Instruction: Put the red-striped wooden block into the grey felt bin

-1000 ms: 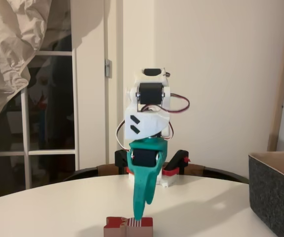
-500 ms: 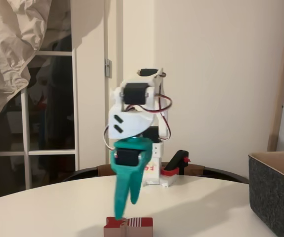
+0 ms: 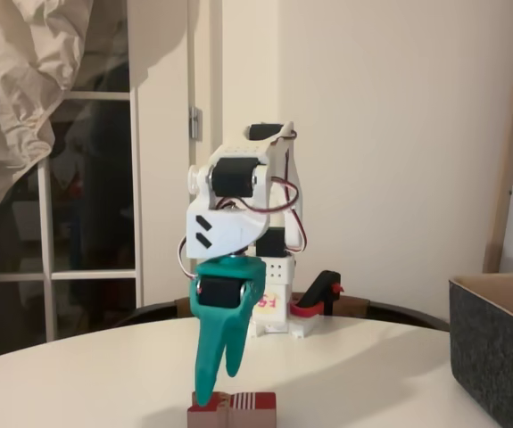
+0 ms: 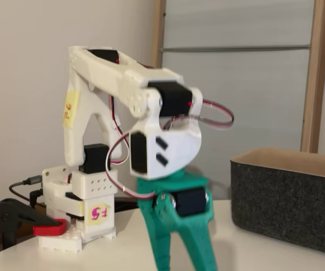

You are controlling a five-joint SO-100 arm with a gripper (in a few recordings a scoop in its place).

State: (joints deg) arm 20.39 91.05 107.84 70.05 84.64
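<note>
Red-striped block (image 3: 231, 410) flat on table (notched top); grey bin (image 3: 497, 349) upright.

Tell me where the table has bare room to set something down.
In a fixed view, bare table lies left of the gripper and the red-striped wooden block, out to the round edge. Another open stretch runs between the block and the grey felt bin. It is crowded at the arm's base with its clamp, and around the block.

Warm, fairly dim indoor light is falling from the upper left in a fixed view, throwing arm shadows on the table (image 3: 399, 134). The desk (image 3: 104, 374) is glaring softly (slightly washed out). Both fixed views are looking soft and grainy.
</note>
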